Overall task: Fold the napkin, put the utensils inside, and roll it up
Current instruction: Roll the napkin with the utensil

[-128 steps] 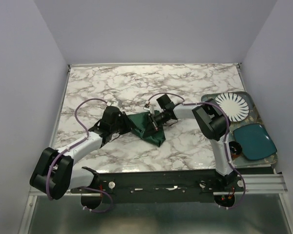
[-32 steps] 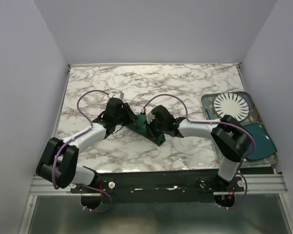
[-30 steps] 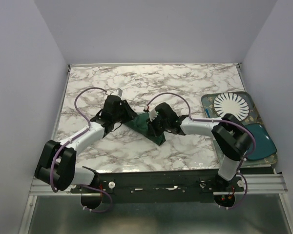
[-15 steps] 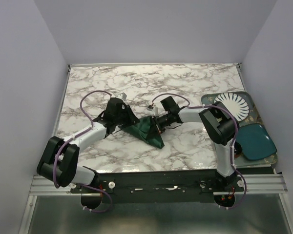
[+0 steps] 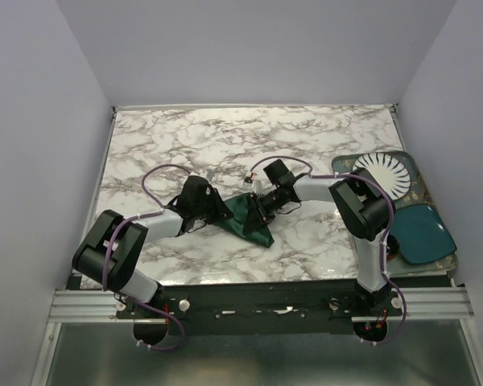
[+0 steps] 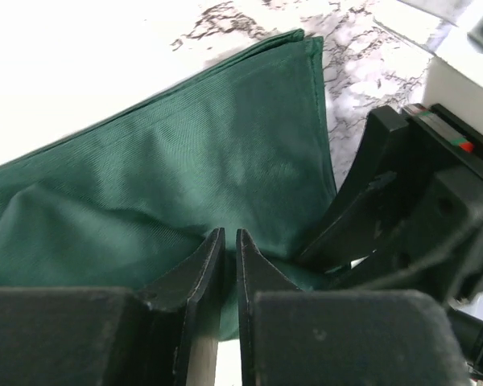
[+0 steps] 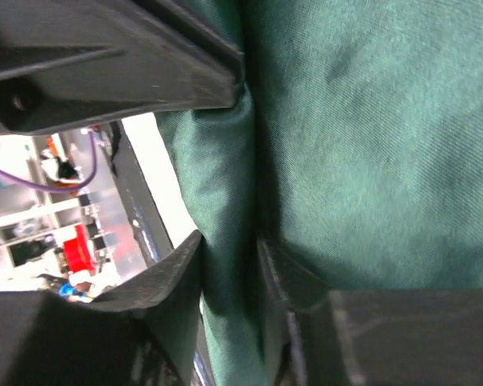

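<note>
Left fingers [image 6: 197, 273]: almost together against the dark green soft cloth napkin [image 5: 245, 215]; hold unclear.
Right fingers [image 7: 169, 273]: opening around its ridge.
Progress: folding apparently unfinished; fork, rolling remain.

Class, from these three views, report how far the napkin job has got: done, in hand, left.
Done: the napkin lies folded over in layers. In hand: the left tool is shut at the cloth and the right tool is opening around a fold of it. Left: no fork shows on the cloth, and nothing is rolled.

Bright even overhead light, soft glare on marble table [image 5: 322, 253], wrist views dimmer, left fingers [image 6: 195, 277] blurred (napkin [image 6: 185, 161] weave sharp)
</note>
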Robot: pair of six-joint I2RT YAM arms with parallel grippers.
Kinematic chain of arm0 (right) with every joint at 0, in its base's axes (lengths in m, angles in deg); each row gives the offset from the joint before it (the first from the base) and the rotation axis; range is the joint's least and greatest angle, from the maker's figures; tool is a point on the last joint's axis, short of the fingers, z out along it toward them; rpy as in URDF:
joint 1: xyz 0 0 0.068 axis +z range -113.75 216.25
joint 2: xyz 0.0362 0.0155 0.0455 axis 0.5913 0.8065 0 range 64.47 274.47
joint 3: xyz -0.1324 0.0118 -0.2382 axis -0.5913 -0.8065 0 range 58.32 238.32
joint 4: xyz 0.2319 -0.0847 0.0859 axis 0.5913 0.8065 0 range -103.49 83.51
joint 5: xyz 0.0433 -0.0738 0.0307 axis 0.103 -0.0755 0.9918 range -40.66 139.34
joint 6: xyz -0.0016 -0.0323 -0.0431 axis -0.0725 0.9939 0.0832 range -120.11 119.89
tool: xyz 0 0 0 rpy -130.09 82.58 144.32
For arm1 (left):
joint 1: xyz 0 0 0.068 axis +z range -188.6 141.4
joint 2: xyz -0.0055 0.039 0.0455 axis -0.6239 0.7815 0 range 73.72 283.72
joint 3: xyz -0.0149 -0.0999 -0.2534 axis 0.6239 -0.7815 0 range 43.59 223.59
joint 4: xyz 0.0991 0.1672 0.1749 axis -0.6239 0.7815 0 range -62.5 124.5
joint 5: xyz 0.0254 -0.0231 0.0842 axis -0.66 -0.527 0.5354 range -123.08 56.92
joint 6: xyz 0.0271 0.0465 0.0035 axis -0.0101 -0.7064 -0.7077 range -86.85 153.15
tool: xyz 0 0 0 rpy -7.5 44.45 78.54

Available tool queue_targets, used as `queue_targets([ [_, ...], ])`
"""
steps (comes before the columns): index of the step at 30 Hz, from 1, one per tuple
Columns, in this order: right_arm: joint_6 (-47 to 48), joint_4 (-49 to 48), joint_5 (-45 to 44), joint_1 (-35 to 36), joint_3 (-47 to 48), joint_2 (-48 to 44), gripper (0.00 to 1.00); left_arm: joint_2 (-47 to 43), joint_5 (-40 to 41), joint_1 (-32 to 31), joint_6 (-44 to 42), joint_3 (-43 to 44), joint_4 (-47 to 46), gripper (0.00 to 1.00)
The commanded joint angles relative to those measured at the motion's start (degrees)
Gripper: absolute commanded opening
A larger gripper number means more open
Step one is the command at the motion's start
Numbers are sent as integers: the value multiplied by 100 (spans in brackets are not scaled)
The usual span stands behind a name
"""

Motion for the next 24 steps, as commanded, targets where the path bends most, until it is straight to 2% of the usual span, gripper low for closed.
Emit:
queue_targets([
  [1, 582, 1089, -1390, -29, 161, -324, 46, 327, 70, -44, -3, -193, -389, 19],
  [3, 749, 1319, -1628, -3, 292, -553, 50, 336, 96, -44, -3, -210, -398, 20],
  [7, 961, 1768, -3031, 313, 539, -1272, 60, 380, 105, -53, -29, -219, -407, 19],
  [9, 952, 1663, -3560, 629, 513, -1476, 62, 415, 123, -53, -20, -219, -424, 19],
  [10, 943, 1550, -4224, 761, 469, -1546, 64, 433, 114, -44, -29, -210, -416, 19],
  [13, 935, 1155, -5263, 1279, 329, -1696, 67, 494, 131, -44, -29, -193, -425, 19],
  [16, 952, 803, -5776, 1649, 135, -1714, 68, 582, 158, -44, -29, -193, -459, 19],
  [24, 1145, 573, -6269, 2344, 346, -1223, 69, 662, 140, -44, 68, -228, -574, 18],
])
